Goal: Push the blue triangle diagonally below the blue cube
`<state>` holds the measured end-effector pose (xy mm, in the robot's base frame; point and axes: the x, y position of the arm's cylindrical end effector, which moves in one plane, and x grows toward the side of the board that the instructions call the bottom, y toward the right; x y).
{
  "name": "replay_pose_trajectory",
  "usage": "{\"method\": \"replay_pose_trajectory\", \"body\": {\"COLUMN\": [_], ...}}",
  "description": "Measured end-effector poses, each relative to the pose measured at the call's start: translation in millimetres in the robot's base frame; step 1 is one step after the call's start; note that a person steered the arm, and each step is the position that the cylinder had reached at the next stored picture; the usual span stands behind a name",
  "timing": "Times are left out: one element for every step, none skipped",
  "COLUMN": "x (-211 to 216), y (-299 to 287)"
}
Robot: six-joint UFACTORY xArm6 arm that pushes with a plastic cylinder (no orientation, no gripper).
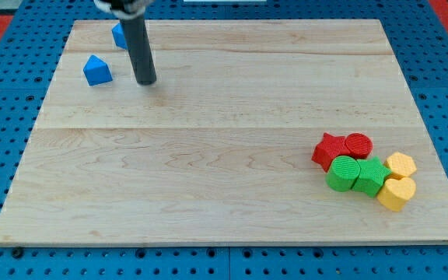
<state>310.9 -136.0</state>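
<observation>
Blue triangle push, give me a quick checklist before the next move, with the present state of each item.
1. Small blue triangle block in full view: ok.
2. Blue cube in full view: not ok, the dark rod hides part of it.
3. My tip touching the triangle: not ok, it stands apart at the triangle's right.
4. Triangle already diagonally below the cube: ok, it sits lower and to the view's left.
5. Red, green and yellow blocks out of the way: ok, clustered at the view's lower right.

wooden board (208,155), 2 red blocks (342,148), 2 green blocks (356,175), 2 yellow blocks (399,180)
</observation>
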Motion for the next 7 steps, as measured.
{"method": "replay_pose_trajectory", "body": {"x": [-52,-59,-15,36,72,63,87], "y": [-18,-113,-155,-97,11,-8,-67]}}
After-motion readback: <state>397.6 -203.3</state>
